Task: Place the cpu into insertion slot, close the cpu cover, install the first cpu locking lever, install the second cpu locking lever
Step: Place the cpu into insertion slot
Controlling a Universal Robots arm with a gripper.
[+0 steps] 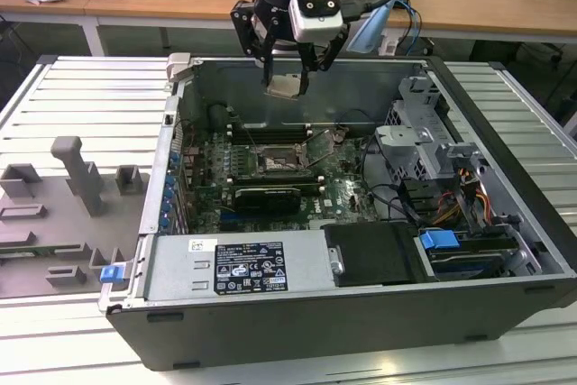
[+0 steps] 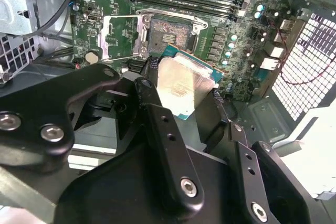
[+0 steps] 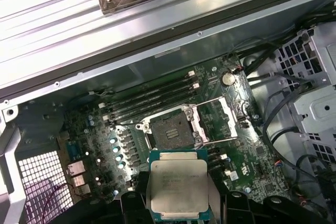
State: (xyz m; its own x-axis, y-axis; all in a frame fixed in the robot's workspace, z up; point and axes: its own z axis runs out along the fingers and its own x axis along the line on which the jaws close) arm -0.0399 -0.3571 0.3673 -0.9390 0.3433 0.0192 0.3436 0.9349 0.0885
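My gripper [image 1: 288, 74] hangs above the open computer case [image 1: 505, 114], shut on the cpu [image 1: 287, 87], a flat square chip with a pale metal face. In both wrist views the cpu [image 2: 184, 85] [image 3: 177, 184] sits between the black fingers [image 2: 152, 103], held by its edges well above the board. Below it lies the insertion slot [image 1: 273, 164] [image 2: 167, 36] [image 3: 172, 129], a dark square socket with nothing in it. The cpu cover [image 2: 122, 38] [image 3: 227, 116] is swung open beside the slot. Thin wire levers [image 3: 207, 102] stand raised at the socket's sides.
Memory slots [image 1: 270, 131] run behind the socket and a long black card [image 1: 266, 194] lies in front of it. A metal drive cage [image 1: 424, 137] with cables fills the exterior view's right. The power supply [image 1: 243, 268] sits at the front. Grey fixtures [image 1: 81, 182] stand outside the case.
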